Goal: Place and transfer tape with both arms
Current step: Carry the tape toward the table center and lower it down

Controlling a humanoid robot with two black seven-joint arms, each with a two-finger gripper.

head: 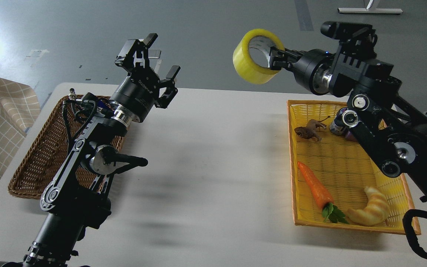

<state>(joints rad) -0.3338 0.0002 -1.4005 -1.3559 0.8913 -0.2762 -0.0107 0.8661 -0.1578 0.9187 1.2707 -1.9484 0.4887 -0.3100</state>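
The tape (248,61), a wide translucent yellow roll with a pale core, hangs in the air above the table's far edge, right of centre. My right gripper (276,59) is shut on the roll's right rim, one finger inside the core, and holds it up with the arm stretched leftward. My left gripper (156,55) is open and empty, raised above the table's far left, pointing up and to the right. A wide gap lies between it and the tape.
A brown wicker basket (35,163) stands at the table's left, partly behind my left arm. A yellow basket (347,222) at the right holds a carrot (313,185), a croissant (373,211), a toy animal (308,131) and a jar (337,126).
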